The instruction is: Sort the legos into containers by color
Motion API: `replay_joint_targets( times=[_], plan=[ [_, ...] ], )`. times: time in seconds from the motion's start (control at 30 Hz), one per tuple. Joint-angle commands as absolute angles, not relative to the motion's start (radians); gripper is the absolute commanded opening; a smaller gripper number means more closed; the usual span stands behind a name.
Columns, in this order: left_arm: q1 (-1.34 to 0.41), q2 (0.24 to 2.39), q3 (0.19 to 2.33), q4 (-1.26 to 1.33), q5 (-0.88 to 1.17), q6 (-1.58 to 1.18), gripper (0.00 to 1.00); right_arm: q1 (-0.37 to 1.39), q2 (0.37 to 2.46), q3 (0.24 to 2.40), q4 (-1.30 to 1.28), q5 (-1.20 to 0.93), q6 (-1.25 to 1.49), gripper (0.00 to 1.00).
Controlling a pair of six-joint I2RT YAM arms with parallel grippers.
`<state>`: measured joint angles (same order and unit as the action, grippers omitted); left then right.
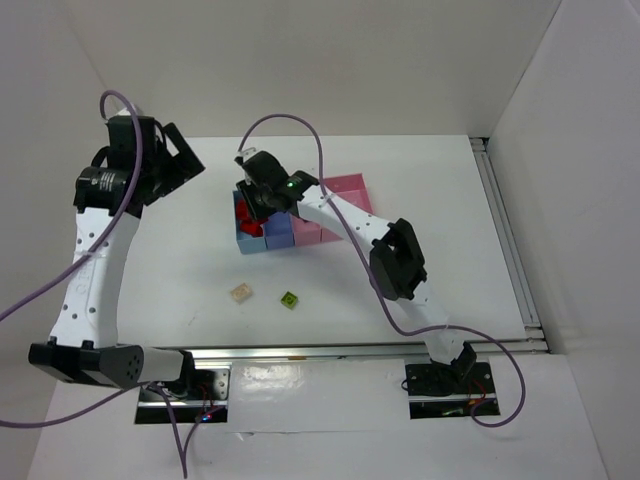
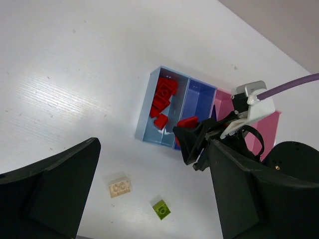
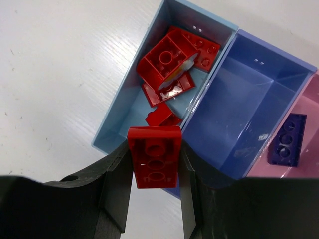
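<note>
Pinched a red brick flat in the right claw, above the near corner of the light blue bin, with the other red bricks heaped just ahead of it. Judged a release here risky: might have clipped the wall and tumbled onto the table, or skipped to the claw's right into the darker blue bin. Found the left claw spread wide, empty, well apart.
</note>
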<state>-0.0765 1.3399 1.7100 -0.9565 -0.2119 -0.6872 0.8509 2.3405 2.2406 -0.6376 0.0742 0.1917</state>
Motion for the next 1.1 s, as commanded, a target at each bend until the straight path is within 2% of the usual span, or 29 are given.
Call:
replay_joint_targets(
  times=[0.0,0.2,0.27,0.33,0.37,0.7,0.77,0.83,0.87,0.9,0.97,1.07],
  plan=[
    [-0.071,1.313,1.698,-0.928,-0.267,-0.71,1.0,0.841,2.341,2.322,-0.557,0.012,0.198,0.24],
    [-0.071,1.324,1.689,-0.919,-0.213,-0.699,1.0,0.841,2.394,2.345,-0.546,0.012,0.198,0.29],
    [-0.071,1.324,1.689,-0.919,-0.204,-0.699,1.0,0.841,2.395,2.345,-0.546,0.012,0.198,0.33],
    [-0.071,1.324,1.689,-0.91,-0.204,-0.69,1.0,0.841,2.395,2.345,-0.546,0.003,0.198,0.39],
    [-0.071,1.324,1.689,-0.91,-0.204,-0.69,1.0,0.841,2.404,2.345,-0.546,-0.011,0.198,0.49],
    [-0.071,1.315,1.698,-0.91,-0.193,-0.681,1.0,0.85,2.353,2.367,-0.558,0.006,0.172,0.7],
    [-0.071,1.315,1.698,-0.91,-0.193,-0.681,1.0,0.85,2.342,2.367,-0.568,0.015,0.172,0.7],
    [-0.071,1.315,1.698,-0.91,-0.193,-0.681,1.0,0.85,2.307,2.343,-0.568,0.026,0.172,0.63],
    [-0.071,1.315,1.698,-0.91,-0.193,-0.681,1.0,0.85,2.286,2.289,-0.568,0.04,0.172,0.59],
    [-0.071,1.315,1.698,-0.91,-0.193,-0.681,1.0,0.85,2.231,2.249,-0.543,0.04,0.172,0.49],
    [-0.071,1.315,1.698,-0.9,-0.184,-0.661,1.0,0.85,2.16,2.098,-0.52,0.069,0.172,0.41],
    [-0.071,1.324,1.686,-0.9,-0.184,-0.652,1.0,0.85,1.998,1.868,-0.491,0.069,0.181,0.39]
  ],
)
